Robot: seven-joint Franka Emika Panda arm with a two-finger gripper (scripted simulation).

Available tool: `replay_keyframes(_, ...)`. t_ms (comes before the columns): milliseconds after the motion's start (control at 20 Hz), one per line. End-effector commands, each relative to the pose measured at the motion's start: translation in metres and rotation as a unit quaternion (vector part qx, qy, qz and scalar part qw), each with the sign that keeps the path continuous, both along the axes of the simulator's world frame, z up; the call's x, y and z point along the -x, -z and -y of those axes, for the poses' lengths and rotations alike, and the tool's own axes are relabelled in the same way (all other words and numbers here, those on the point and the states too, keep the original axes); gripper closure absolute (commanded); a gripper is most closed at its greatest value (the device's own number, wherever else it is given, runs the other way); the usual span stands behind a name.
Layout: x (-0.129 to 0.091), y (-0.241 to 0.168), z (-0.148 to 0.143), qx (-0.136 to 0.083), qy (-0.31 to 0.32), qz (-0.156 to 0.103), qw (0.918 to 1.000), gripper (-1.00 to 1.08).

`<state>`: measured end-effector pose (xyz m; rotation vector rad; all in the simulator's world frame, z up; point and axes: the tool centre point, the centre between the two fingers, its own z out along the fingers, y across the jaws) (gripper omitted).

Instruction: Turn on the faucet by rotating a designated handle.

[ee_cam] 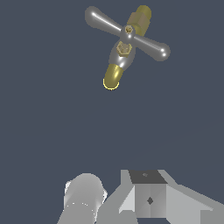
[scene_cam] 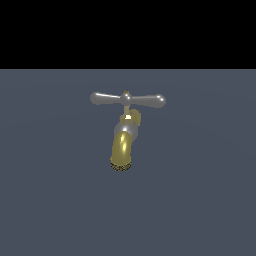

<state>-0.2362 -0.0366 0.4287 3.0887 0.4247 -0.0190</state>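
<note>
The faucet (scene_cam: 123, 145) stands alone on the dark grey floor, its brass-yellow spout curving down to a dark mesh tip. On top, the handle (scene_cam: 128, 99) is a shiny grey crossbar with bulbous ends, lying level and wider than the spout. The wrist view looks down on the faucet (ee_cam: 114, 72), with the handle (ee_cam: 127, 33) lying across it as a slanted bar. My gripper (ee_cam: 114, 192) shows only as grey parts at that picture's edge, well apart from the faucet and touching nothing. The exterior view does not show the gripper.
A flat dark grey floor (scene_cam: 200, 200) surrounds the faucet. Behind it the exterior view is black.
</note>
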Motion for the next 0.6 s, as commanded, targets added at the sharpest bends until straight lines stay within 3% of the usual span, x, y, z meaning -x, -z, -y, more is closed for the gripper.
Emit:
replay_keyframes(0,-0.006,0.012,0.007,0.0,-0.03,0.0,0.9996,1.08)
replay_keyframes(550,-0.038,0.066,0.036,-0.003,-0.16,-0.001,0.9872,1.08)
